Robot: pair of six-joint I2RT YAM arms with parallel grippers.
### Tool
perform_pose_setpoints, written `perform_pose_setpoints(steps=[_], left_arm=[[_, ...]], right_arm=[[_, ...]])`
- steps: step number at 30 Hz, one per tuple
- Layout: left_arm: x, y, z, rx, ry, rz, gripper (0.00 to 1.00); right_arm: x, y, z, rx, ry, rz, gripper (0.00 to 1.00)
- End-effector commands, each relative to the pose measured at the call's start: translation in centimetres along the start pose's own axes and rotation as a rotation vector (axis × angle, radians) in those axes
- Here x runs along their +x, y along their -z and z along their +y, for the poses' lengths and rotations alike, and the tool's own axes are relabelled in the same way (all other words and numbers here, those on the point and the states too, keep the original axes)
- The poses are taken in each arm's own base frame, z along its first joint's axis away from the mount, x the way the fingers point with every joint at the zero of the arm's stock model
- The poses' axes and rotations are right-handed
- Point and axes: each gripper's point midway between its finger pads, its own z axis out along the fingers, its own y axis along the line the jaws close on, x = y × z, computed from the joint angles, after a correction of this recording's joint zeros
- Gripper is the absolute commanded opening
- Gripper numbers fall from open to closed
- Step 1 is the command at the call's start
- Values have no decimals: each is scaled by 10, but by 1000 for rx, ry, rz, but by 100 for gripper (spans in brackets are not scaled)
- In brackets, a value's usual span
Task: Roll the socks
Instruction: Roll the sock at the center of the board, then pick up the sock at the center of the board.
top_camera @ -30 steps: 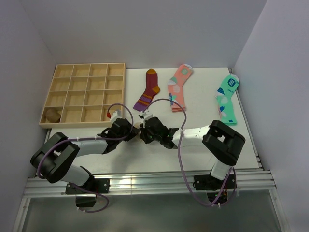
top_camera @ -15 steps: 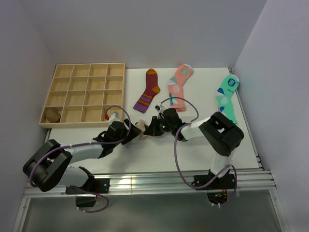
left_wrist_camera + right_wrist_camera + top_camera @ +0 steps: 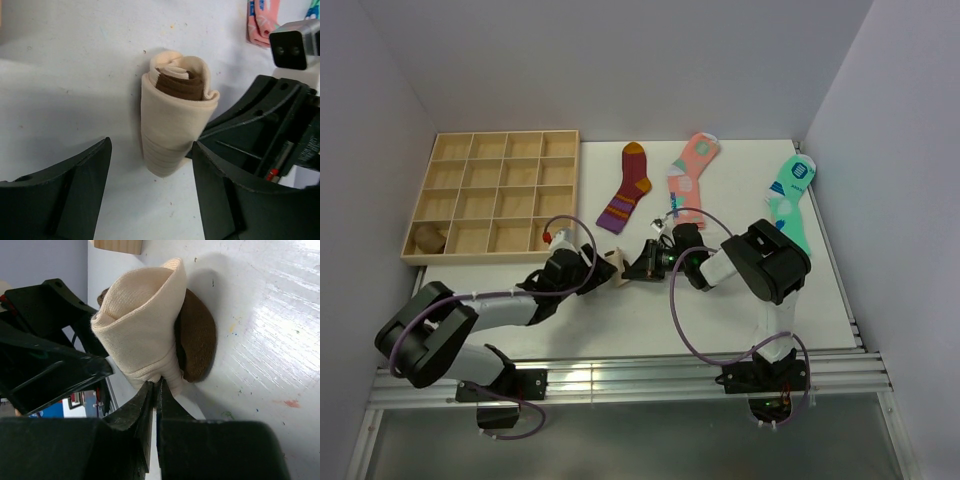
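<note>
The socks [image 3: 616, 266] are one beige roll with a brown sock wrapped inside, lying on the white table between my two grippers. In the left wrist view the roll [image 3: 175, 120] lies just ahead of my open left gripper [image 3: 150, 185], partly between the fingers and touching neither. In the right wrist view my right gripper [image 3: 156, 387] is shut, its tips pinching a fold of the beige outer layer [image 3: 145, 335]; the brown sock [image 3: 197, 340] bulges out on the right side. In the top view my left gripper [image 3: 592, 268] and right gripper [image 3: 638, 265] face each other across the roll.
A wooden compartment tray [image 3: 495, 195] stands at the back left, with a brown bundle [image 3: 428, 238] in its near-left cell. A maroon striped sock [image 3: 626, 187], a pink sock [image 3: 690, 180] and a mint-green sock [image 3: 790, 200] lie flat at the back.
The right arm has swung its elbow toward the back and its gripper has shifted a little away from the near edge. The roll and left gripper have hardly moved.
</note>
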Motion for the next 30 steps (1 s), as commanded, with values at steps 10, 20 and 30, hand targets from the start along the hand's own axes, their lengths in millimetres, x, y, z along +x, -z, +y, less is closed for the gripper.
perform_pose_setpoints(steps=[10, 20, 30], left_arm=[[-5, -35, -11, -4, -83, -9, 67], [11, -41, -2, 8, -48, 38, 50], [18, -36, 8, -12, -24, 51, 25]], right_arm=[[22, 1, -29, 101, -63, 85, 0], [18, 2, -32, 147, -41, 91, 0], [-4, 14, -18, 277, 85, -13, 37]])
